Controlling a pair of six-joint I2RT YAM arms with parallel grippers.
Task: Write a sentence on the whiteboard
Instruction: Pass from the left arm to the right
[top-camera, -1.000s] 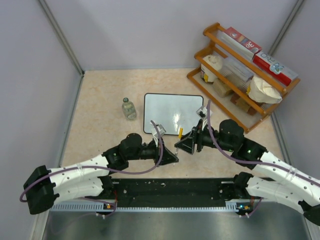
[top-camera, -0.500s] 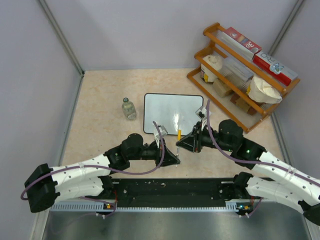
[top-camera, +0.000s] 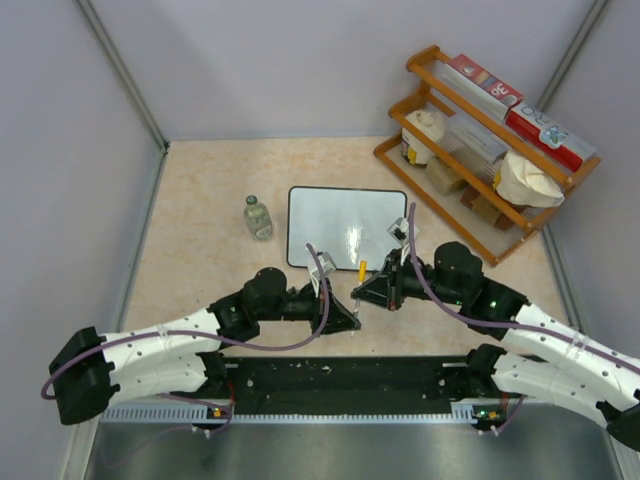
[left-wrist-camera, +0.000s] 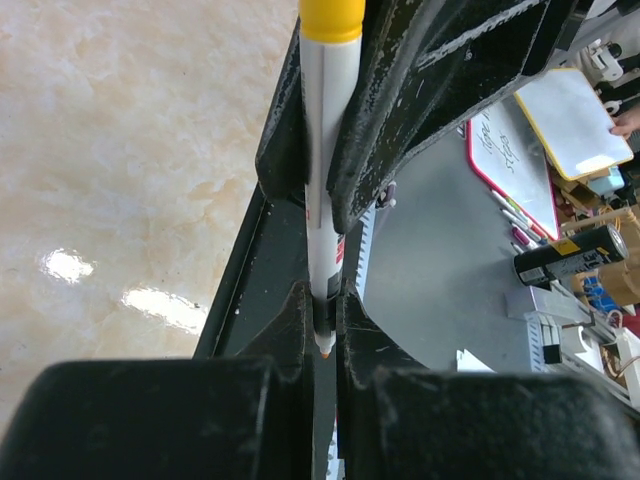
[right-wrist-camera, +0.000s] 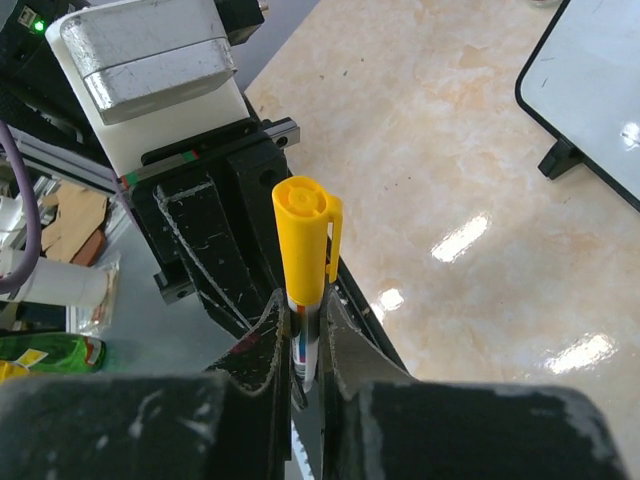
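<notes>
Currently both your pairs of jaws clamp one marker — right jaws just under its yellow cap, left jaws near the orange tip. The whiteboard lies on the counter just beyond them, away from the arm bases, long axis left to right; the right jaws are nearer its edge. No sentence shows on it. A small bottle stands left of it, a wooden rack right — neither blocks the way.
</notes>
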